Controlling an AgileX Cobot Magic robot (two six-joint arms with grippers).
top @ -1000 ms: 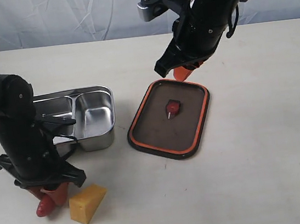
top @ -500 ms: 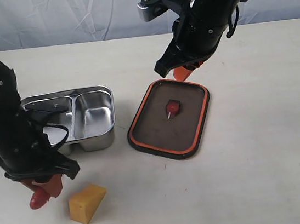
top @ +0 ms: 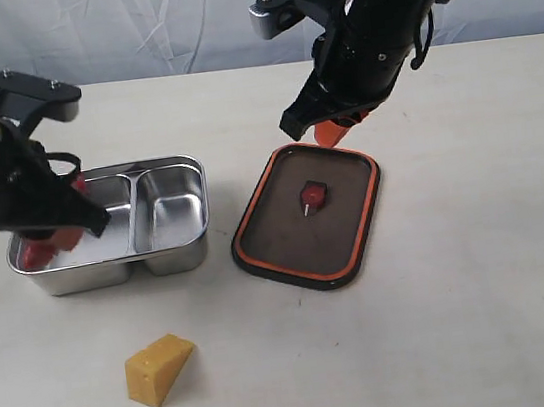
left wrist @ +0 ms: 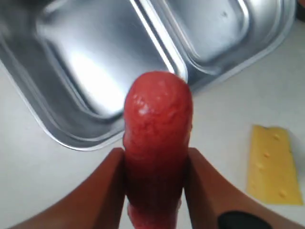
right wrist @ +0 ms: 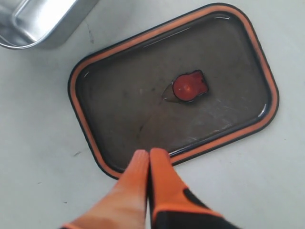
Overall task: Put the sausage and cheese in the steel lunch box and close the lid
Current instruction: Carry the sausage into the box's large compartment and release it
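My left gripper (top: 51, 241) is shut on the red-brown sausage (left wrist: 157, 138), holding it above the left compartment of the steel lunch box (top: 169, 167); the sausage (top: 36, 254) hangs just over the box's near-left wall. The box (left wrist: 224, 62) lies open and empty below. The yellow cheese wedge (top: 158, 370) rests on the table in front of the box, also seen in the left wrist view (left wrist: 269, 164). The dark lid (top: 352, 238) with its orange rim lies flat right of the box, red valve (top: 313, 196) facing up. My right gripper (right wrist: 149, 157) hovers shut and empty over the lid's (right wrist: 119, 109) far edge.
A pale tabletop (top: 468, 318) spreads around everything, with a wrinkled white backdrop behind it. The right arm (top: 378, 19) reaches down over the lid's far corner.
My left gripper has lifted the sausage from the table beside the cheese and carried it back over the box's left compartment. The right arm has stayed still.
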